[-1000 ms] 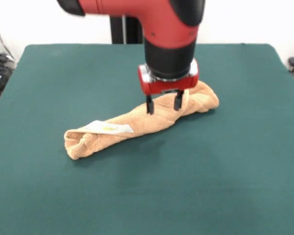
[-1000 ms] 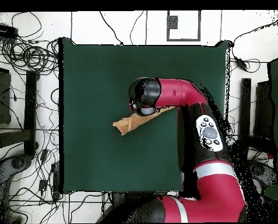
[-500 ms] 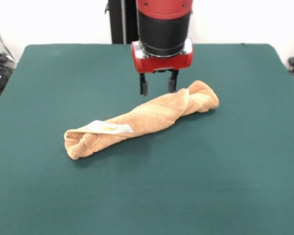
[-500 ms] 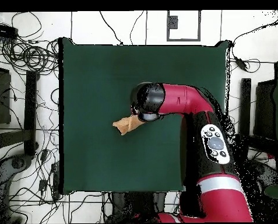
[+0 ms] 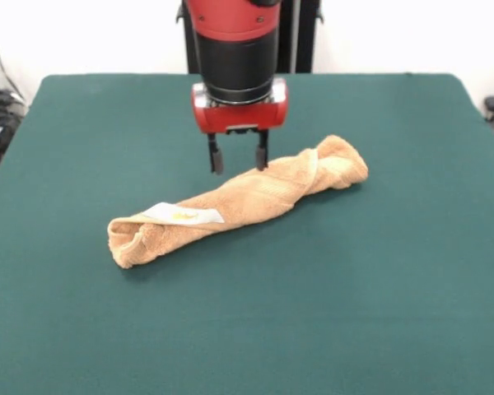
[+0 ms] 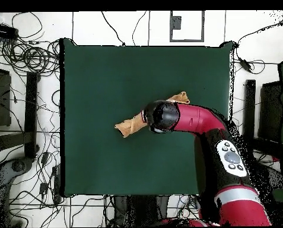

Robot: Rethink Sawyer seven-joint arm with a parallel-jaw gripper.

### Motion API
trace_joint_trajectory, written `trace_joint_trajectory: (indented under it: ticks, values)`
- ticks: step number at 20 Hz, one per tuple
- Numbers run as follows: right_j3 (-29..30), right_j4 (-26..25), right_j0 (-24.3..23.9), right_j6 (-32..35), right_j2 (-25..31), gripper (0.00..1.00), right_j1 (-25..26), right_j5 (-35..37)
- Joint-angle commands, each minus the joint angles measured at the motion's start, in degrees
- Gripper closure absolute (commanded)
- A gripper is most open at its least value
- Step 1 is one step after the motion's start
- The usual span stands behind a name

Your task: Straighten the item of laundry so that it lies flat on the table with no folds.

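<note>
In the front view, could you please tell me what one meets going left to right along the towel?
Towel's open rolled end → white label → gripper hanging open above the middle → knotted end.

Overhead: gripper hidden under arm's wrist, middle of towel (image 6: 129,125) covered by arm (image 6: 185,117). Front: arm cut off by top edge above wrist. Label (image 5: 184,214) print too small to read. Table (image 5: 379,313) near edge cropped at bottom.
</note>
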Motion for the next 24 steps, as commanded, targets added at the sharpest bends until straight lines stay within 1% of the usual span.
trace_joint_trajectory:
  ticks: [1, 7, 10, 12, 13, 14, 16, 17, 21, 24]
  values:
    - [9.5, 0.1, -0.3, 4.7, 6.3, 0.0, 5.0, -7.8]
    - [10.8, -0.4, -0.6, 5.1, 6.5, 0.0, 5.8, -11.8]
    - [9.5, 0.1, -0.3, 5.0, 6.3, 0.0, 7.2, -11.5]
    - [8.2, 1.2, -0.4, 4.9, 6.3, 0.0, 8.6, -9.6]
    - [6.9, 2.6, -0.2, 5.2, 6.1, 0.0, 10.0, -6.5]
    - [6.7, 3.0, -0.2, 5.3, 6.1, 0.0, 10.4, -5.7]
    - [5.2, 4.1, 0.5, 6.0, 5.3, 0.0, 11.7, -3.2]
    - [4.0, 5.0, 1.5, 7.0, 4.4, 0.0, 12.4, -0.9]
    - [1.8, 7.1, 3.8, 9.4, 1.9, 0.0, 13.1, 4.2]
    - [1.0, 7.9, 4.5, 9.5, 1.1, 0.0, 13.3, 5.6]
